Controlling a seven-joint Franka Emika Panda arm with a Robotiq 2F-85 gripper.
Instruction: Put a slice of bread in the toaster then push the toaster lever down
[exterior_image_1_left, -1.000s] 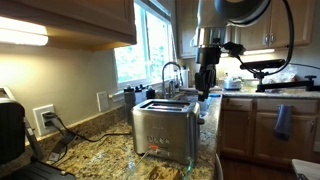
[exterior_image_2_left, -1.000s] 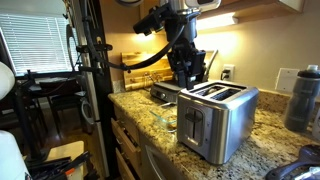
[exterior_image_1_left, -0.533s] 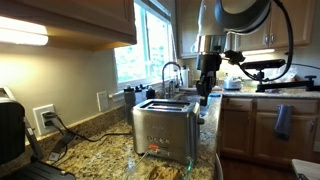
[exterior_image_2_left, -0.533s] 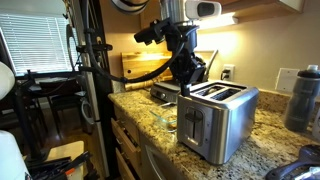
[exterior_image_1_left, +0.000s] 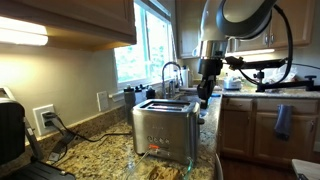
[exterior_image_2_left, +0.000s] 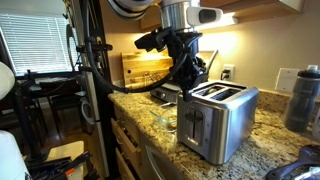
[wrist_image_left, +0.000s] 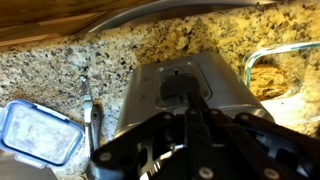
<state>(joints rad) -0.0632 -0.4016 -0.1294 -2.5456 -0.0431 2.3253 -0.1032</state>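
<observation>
My gripper (exterior_image_1_left: 204, 96) is pressed shut on nothing I can see, just above the toaster's (exterior_image_1_left: 165, 130) narrow end. The dark tab there looks like the lever (wrist_image_left: 180, 90). It is likely small, stiff and sprung, so I would press squarely on top or the toaster may slide.

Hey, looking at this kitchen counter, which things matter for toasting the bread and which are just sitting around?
For the job: toaster; its lever, likely the dark tab; the shut gripper. A bread slice is visible in the glass dish.
Just lying about: blue-rimmed container; faucet; cutting board; blue towel.
</observation>
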